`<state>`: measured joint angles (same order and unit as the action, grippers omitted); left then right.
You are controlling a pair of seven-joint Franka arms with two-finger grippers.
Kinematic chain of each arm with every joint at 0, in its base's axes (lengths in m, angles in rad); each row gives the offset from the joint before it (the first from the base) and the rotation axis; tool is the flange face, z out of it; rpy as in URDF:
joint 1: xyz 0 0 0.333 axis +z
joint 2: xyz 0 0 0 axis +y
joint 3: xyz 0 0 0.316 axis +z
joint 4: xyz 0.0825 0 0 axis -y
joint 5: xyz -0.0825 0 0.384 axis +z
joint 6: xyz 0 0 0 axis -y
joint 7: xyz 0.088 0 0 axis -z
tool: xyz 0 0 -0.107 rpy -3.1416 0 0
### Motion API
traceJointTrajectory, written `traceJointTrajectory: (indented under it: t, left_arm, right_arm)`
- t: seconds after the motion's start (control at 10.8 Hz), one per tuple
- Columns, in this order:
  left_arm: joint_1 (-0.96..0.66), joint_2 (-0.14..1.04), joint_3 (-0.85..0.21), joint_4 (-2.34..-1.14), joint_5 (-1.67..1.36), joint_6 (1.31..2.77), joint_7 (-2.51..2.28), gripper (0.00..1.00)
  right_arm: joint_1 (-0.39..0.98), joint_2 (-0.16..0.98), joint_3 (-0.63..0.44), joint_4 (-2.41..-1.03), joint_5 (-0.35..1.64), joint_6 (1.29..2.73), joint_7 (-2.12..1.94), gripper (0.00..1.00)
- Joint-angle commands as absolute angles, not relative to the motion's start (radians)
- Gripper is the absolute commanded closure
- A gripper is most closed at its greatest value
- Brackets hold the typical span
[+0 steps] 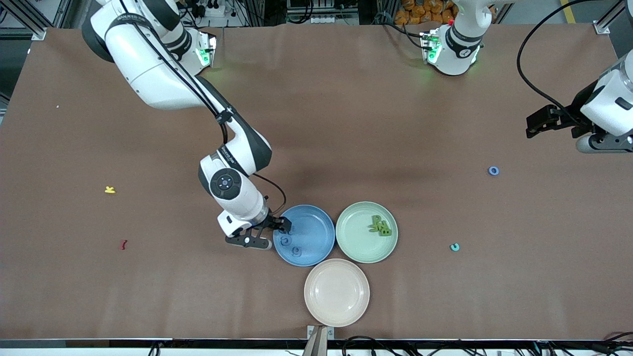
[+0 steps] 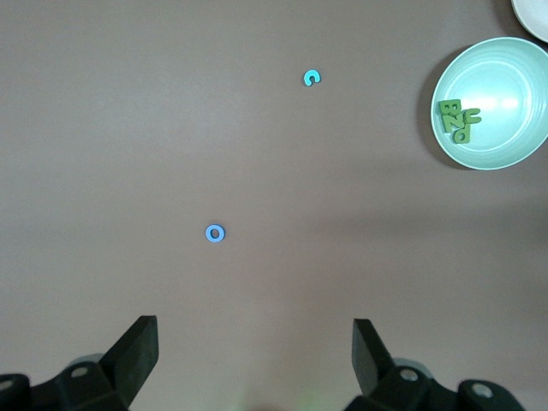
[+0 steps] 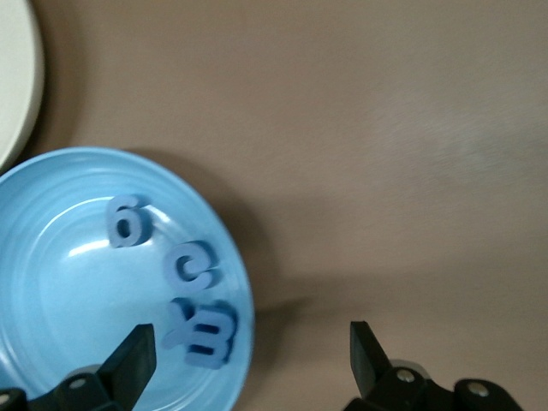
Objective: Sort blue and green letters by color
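Right gripper [image 1: 271, 233], jaws spread and empty, hangs over the blue plate's [image 1: 316, 225] rim above four blue letters [image 3: 195, 295]; lifting carelessly could clip the rim. Left gripper [image 2: 255, 355] waits spread wide, with a blue O [image 1: 493, 170] unsorted near the left arm's end of the table.

Brown table [image 1: 346, 123], three plates [image 1: 337, 292], scattered letters [image 1: 493, 171]

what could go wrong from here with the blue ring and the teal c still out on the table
1. The blue ring letter lies alone toward the left arm's end; being small and flat, it may slip from the open left hand.
2. The teal C is neither clearly blue nor green, so it could land on the wrong plate.
3. The open right hand sits over the blue plate's rim; lifting away carelessly might nudge the plate or its blue letters.
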<state>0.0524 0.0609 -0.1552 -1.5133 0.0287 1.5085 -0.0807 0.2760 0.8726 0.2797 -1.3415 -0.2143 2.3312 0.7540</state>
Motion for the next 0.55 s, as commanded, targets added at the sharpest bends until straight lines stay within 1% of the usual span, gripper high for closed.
traceJointTrajectory:
  t: [0.0,0.18,0.46]
  left_arm:
    - [0.058,0.067,-0.158,-1.494,0.008,1.505,-0.074,0.00]
    - [0.060,0.067,-0.158,-1.494,0.008,1.505,-0.072,0.00]
    - [0.058,0.067,-0.158,-1.496,0.008,1.505,-0.072,0.00]
  right_arm:
    - [0.182,0.738,0.278,-1.463,-0.227,2.252,0.607,0.00]
    - [0.099,0.626,0.275,-1.599,-0.225,2.253,0.455,0.00]
    - [0.031,0.465,0.252,-1.788,-0.225,2.255,0.333,0.00]
